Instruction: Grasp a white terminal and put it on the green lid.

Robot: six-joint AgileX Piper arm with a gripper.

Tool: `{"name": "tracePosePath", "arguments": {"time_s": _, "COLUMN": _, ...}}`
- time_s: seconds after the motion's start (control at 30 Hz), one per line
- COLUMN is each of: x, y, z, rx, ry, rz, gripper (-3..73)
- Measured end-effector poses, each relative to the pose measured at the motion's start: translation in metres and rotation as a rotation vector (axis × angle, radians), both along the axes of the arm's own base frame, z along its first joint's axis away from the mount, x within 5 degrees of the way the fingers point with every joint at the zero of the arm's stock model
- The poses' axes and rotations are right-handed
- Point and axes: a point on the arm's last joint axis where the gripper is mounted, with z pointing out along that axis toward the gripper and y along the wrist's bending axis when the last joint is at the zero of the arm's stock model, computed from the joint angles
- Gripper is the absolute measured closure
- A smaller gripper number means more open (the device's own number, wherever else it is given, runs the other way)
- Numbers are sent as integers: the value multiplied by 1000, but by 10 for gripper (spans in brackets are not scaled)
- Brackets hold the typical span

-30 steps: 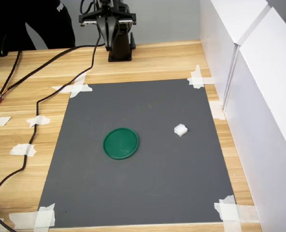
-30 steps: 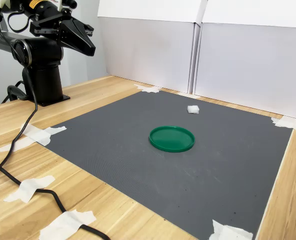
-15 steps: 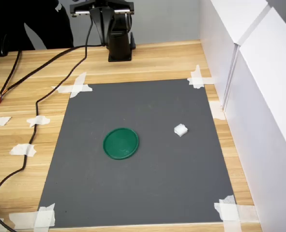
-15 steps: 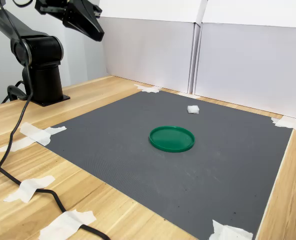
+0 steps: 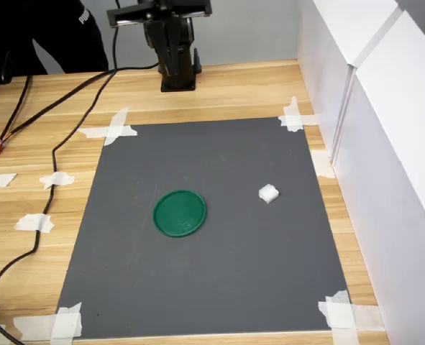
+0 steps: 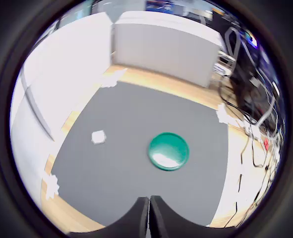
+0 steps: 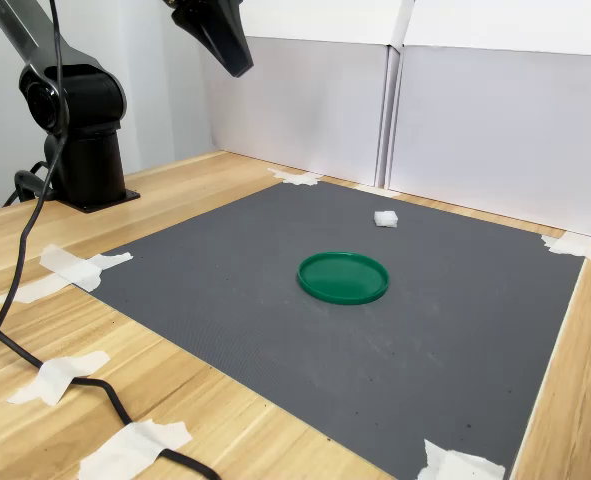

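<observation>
Here, in the first exterior view, the green lid (image 5: 180, 213) lies flat on the dark grey mat (image 5: 219, 287), a little toward the first exterior view's left of the mat's middle. The white terminal (image 5: 268, 192) sits on the mat to the first exterior view's right of the lid, apart from it and slightly farther back. The arm's base (image 5: 177, 65) stands on the wooden table (image 5: 234, 90) beyond the mat's far edge, and a black cable (image 5: 61, 147) trails across the table on the first exterior view's left. Pieces of white tape (image 5: 113, 131) hold the mat's corners.

In the wrist view, the gripper (image 6: 149, 218) shows as two dark fingertips pressed together with no gap and nothing between them. The lid (image 6: 168, 150) and the terminal (image 6: 98, 137) both lie on the mat far below, well apart from each other and from the gripper.

In the second exterior view, the gripper (image 7: 237, 62) hangs high above the table near the mat's far corner on the second exterior view's left, its tip pointing downward, clear of everything. The lid (image 7: 343, 277) rests near the mat's middle, and the terminal (image 7: 385, 218) lies behind it, toward the white wall panels (image 7: 475, 120).
</observation>
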Motion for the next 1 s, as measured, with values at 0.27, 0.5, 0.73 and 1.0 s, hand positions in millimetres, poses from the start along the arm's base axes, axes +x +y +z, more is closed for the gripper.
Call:
{"name": "tracePosePath", "arguments": {"time_s": 0.27, "x": 33, "y": 17, "z": 2, "rx": -33, "ry": 6, "rz": 73, "gripper": 711}}
{"name": "tracePosePath", "arguments": {"time_s": 0.5, "x": 65, "y": 29, "z": 18, "rx": -117, "ry": -19, "rz": 214, "gripper": 711}}
{"name": "tracePosePath", "arguments": {"time_s": 0.73, "x": 87, "y": 41, "z": 34, "rx": -180, "ry": 23, "rz": 364, "gripper": 686}}
{"name": "tracePosePath", "arguments": {"time_s": 1.0, "x": 97, "y": 67, "z": 18, "rx": -328, "ry": 132, "rz": 482, "gripper": 442}}
